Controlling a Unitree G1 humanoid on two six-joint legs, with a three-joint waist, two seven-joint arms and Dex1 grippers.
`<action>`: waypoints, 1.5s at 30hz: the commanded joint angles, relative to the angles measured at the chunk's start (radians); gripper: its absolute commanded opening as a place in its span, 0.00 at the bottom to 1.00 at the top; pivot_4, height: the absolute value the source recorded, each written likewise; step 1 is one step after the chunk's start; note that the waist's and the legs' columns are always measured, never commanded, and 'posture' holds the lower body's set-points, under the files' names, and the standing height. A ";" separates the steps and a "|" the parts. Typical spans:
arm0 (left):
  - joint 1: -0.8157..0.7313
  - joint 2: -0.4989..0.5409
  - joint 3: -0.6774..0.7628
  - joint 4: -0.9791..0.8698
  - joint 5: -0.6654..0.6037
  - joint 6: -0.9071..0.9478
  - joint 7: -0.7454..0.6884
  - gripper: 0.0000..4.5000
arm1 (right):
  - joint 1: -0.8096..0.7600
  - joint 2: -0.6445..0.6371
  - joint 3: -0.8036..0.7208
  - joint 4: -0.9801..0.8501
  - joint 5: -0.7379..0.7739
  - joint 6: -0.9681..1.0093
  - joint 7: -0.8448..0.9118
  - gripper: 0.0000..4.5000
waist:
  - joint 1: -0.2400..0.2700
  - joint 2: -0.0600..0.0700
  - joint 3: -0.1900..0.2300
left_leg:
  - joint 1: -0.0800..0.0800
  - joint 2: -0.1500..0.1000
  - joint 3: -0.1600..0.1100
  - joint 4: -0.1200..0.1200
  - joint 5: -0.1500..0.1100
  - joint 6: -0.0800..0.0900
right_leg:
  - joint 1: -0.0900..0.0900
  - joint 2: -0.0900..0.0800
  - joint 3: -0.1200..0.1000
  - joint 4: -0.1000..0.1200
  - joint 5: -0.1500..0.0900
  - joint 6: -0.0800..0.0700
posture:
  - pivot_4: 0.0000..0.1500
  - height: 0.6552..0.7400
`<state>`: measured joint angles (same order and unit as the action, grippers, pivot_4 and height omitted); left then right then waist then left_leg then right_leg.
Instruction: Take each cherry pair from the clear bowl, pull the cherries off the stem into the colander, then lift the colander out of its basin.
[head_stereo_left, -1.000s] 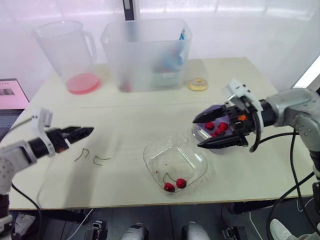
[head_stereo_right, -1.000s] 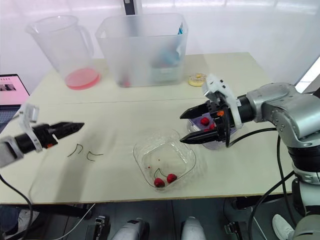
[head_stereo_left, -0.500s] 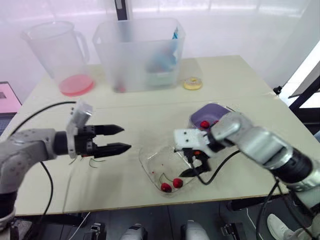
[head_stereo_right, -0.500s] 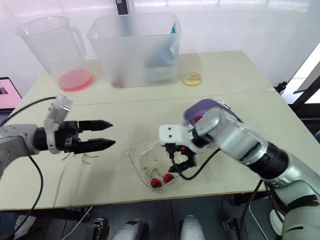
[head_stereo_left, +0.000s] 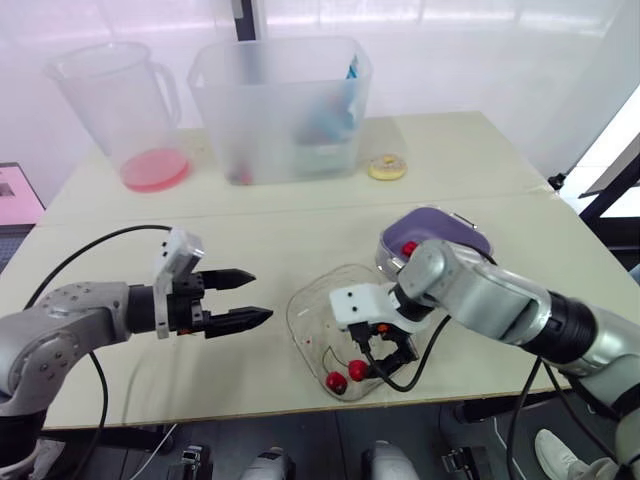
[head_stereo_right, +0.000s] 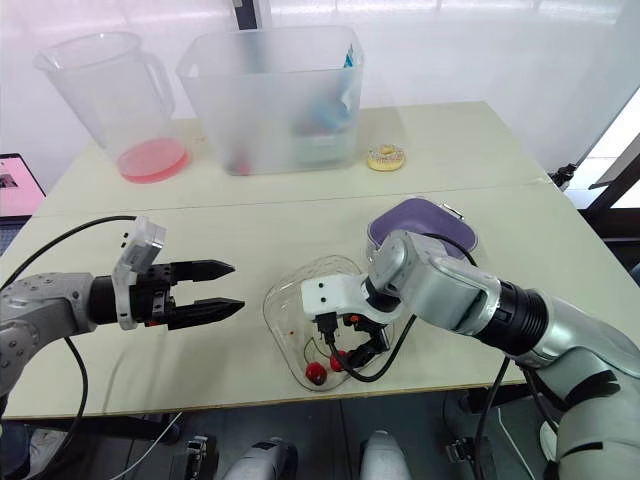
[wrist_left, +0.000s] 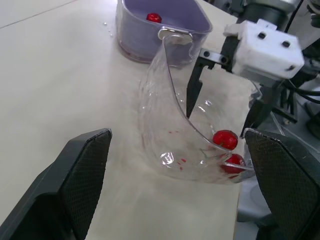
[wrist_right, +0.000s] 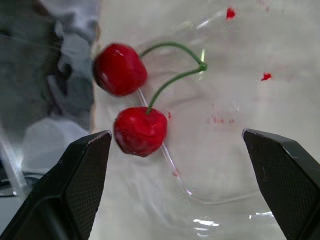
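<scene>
Cherry pair (wrist_right: 140, 131), both fruits attached

Stereo overhead; wrists toward clear bowl (wrist_left: 162, 120)

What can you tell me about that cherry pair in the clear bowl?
The cherry pair is two glossy red cherries on thin green stems that meet in a small knot, both cherries attached. It lies inside the clear bowl, by the wall nearest the robot, with a few red juice specks around it. The right gripper hangs just over it with its jaws open, not gripping it.
</scene>
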<state>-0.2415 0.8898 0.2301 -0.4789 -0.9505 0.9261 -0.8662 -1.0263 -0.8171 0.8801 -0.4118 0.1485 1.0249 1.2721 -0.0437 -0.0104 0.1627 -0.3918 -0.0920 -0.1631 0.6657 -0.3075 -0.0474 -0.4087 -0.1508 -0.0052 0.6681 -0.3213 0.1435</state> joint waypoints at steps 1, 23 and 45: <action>0.001 -0.001 0.034 -0.027 -0.013 -0.018 0.009 0.99 | -0.016 0.010 0.024 0.004 -0.059 -0.041 -0.002 1.00 | 0.000 0.000 0.000 | 0.000 0.000 0.000 0.000 0.000 0.000 | 0.000 0.000 0.000 0.000 0.000 0.000 | 1.00 1.00; -0.076 -0.027 -0.028 0.026 0.042 -0.039 0.022 0.99 | 0.030 0.085 -0.019 0.073 -0.122 -0.054 -0.013 1.00 | 0.000 0.000 0.000 | 0.000 0.000 0.000 0.000 0.000 0.000 | 0.000 0.000 0.000 0.000 0.000 0.000 | 1.00 1.00; -0.142 -0.025 -0.060 0.080 0.106 -0.055 -0.012 1.00 | 0.048 0.131 -0.045 0.078 -0.125 -0.016 -0.068 0.27 | 0.000 0.000 0.000 | 0.000 0.000 0.000 0.000 0.000 0.000 | 0.000 0.000 0.000 0.000 0.000 0.000 | 1.00 1.00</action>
<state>-0.3687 0.8588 0.1702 -0.3952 -0.8508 0.8867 -0.8690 -0.9735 -0.6913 0.8593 -0.3121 0.0230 1.0098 1.2076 -0.0442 -0.0105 0.1626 -0.3917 -0.0921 -0.1634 0.6659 -0.3075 -0.0474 -0.4084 -0.1506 -0.0053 0.6682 -0.3213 0.1435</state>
